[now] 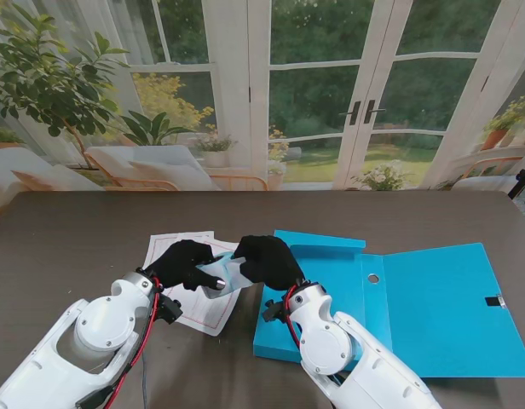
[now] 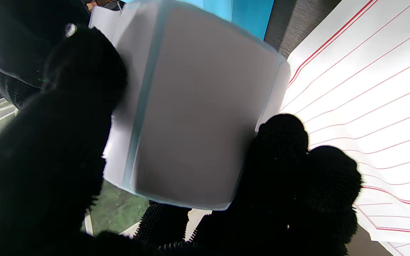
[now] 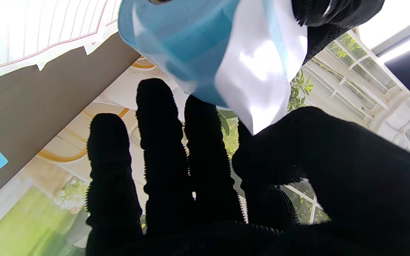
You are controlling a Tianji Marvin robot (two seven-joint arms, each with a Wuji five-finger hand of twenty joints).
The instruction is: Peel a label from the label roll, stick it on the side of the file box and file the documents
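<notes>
No legible text on label roll [image 2: 194,117] or documents [image 2: 368,106].

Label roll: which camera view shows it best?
Left wrist view: the label roll fills the frame, held in the left robot hand. The right wrist view shows a blurred peeling edge; the stand view only a sliver between both hands.

Bright daylight fills the stand's view, and the dark table [image 1: 75,230] looks sharp with only soft shadows. In the left wrist view the label roll [image 2: 190,106] is close and blurry. The documents [image 2: 368,89] glare white. The black gloves look like dark shapes with some knit texture showing.
</notes>
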